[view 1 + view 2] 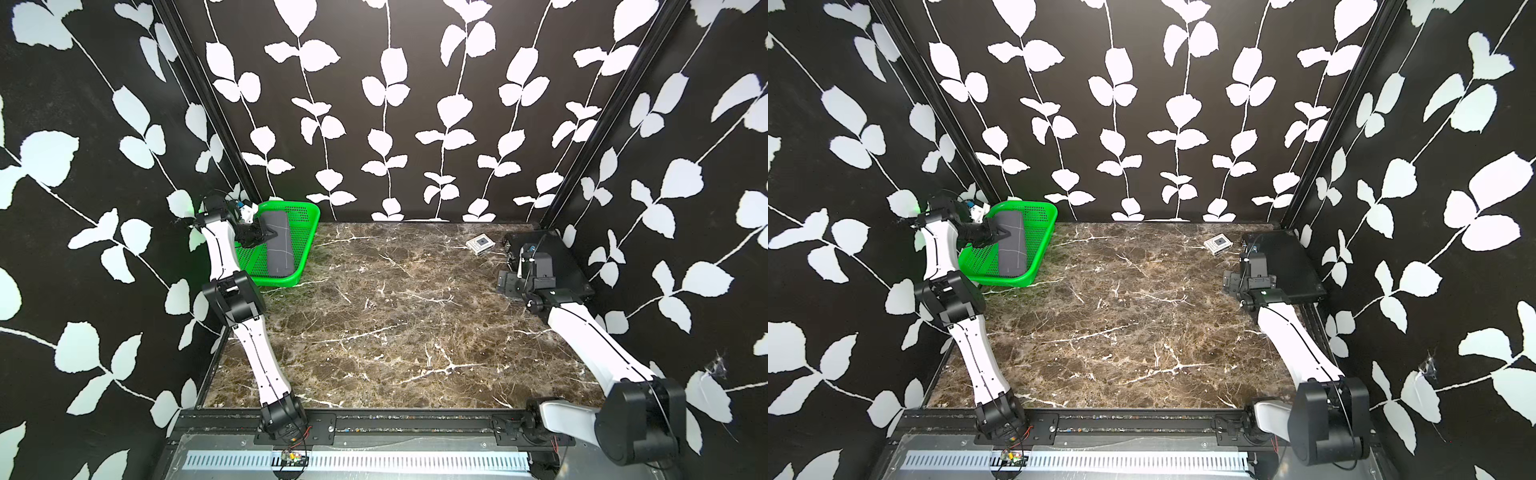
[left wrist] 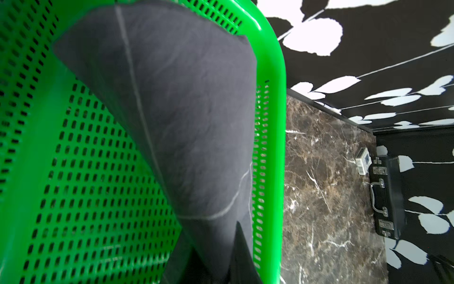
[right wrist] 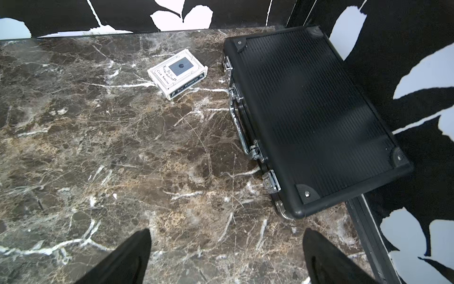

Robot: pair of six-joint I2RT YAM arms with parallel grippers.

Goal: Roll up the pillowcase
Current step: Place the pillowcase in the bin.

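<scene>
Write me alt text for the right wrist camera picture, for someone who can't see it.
A closed black case lies flat on a brown marble table, with a white box of playing cards beside its handle side, not touching it. The right pincer is open above bare marble, holding nothing.

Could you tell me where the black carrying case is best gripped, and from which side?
Probably by its chrome handle, on the long edge of the black carrying case facing the open marble table. Come from that table side: the opposite edge sits close to the wall, and its broad flat top gives nothing to pinch. The open right hand hangs on that side.
</scene>
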